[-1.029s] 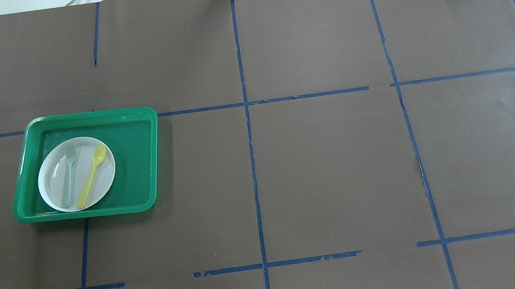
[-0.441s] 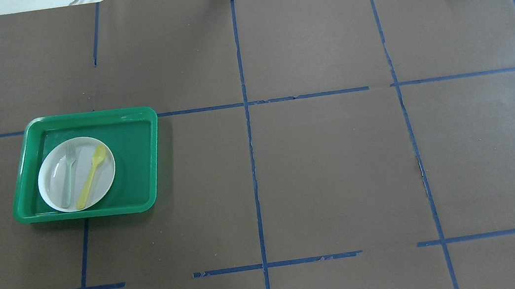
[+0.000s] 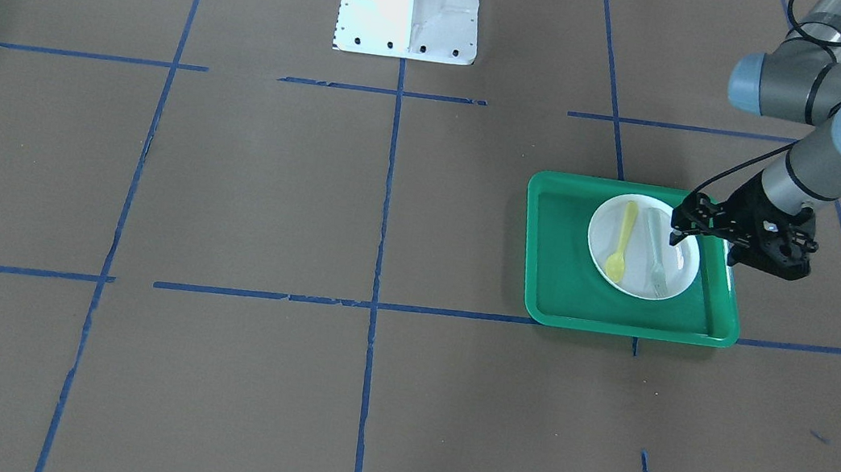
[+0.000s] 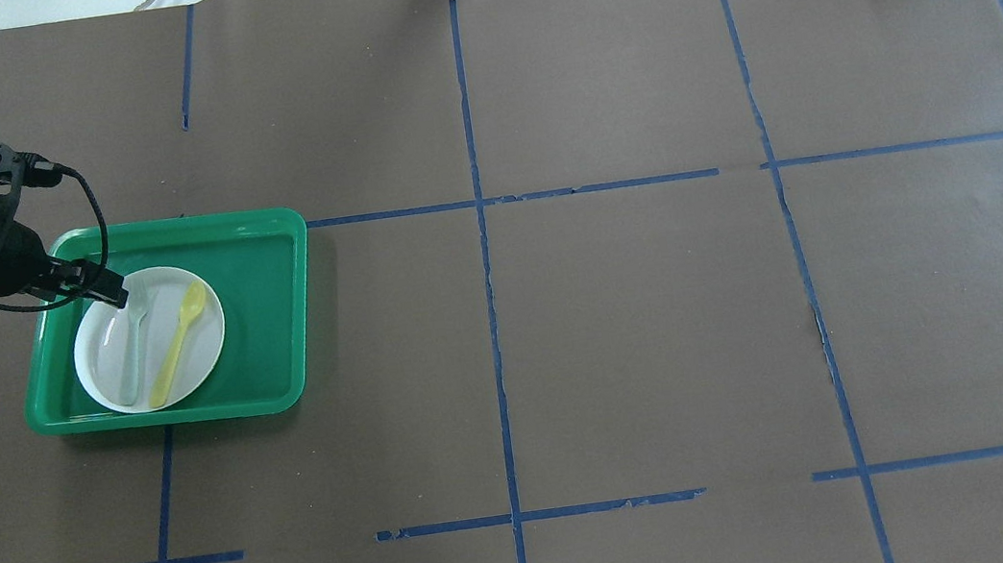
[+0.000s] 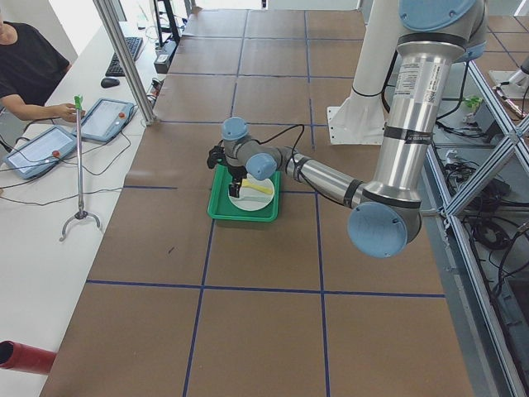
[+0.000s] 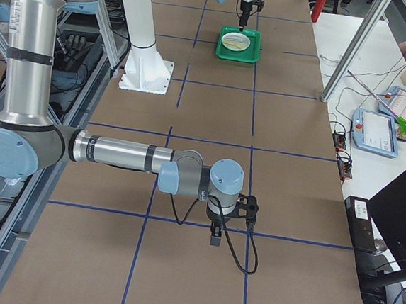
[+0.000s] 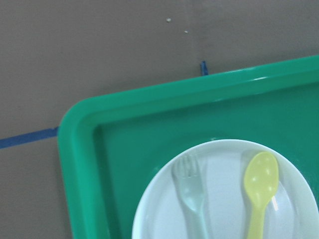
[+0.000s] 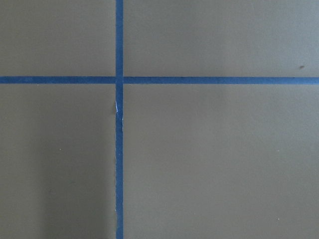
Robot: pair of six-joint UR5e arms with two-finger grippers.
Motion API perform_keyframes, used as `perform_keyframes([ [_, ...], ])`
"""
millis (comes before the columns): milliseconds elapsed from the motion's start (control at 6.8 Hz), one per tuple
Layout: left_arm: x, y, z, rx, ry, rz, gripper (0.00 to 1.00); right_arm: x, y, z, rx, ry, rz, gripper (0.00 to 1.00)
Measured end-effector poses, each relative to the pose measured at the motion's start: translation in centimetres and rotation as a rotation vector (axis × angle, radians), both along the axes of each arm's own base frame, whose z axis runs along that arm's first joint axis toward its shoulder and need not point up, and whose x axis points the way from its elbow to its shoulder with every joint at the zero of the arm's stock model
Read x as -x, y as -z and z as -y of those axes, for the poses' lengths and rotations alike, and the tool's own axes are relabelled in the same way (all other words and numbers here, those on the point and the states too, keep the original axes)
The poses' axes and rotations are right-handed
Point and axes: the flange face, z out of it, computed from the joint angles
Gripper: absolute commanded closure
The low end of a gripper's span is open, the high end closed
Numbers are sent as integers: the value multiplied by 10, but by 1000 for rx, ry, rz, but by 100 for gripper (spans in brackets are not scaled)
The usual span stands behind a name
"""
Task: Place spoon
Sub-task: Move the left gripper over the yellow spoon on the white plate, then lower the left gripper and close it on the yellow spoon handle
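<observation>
You see the yellow spoon (image 4: 178,348), flat-handled, oval-bowled, lying on the white plate (image 4: 97,359), left gripper (image 4: 119,295) above its rim, grip unreadable.

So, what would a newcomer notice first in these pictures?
The bright green tray stands out on the brown table, on the robot's left side. In it sits a white plate, with a yellow spoon and a pale fork lying side by side on it. The left fingers hang over the plate's far rim, beside the fork's tines, and hold nothing.
</observation>
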Motion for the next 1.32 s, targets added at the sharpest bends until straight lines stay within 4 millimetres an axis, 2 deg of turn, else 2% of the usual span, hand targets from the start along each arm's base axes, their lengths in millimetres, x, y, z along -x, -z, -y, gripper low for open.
perform_keyframes([
  [294,-34,1,-12,-2,-45,5,13,0,0,0,0,0,0,0],
  [588,-57,4,-17,-5,-78,5,17,0,0,0,0,0,0,0],
  [1029,-73,1,-15,-13,-97,15,19,0,0,0,0,0,0,0],
  [1324,-79,-4,-17,-17,-99,30,34,0,0,0,0,0,0,0],
])
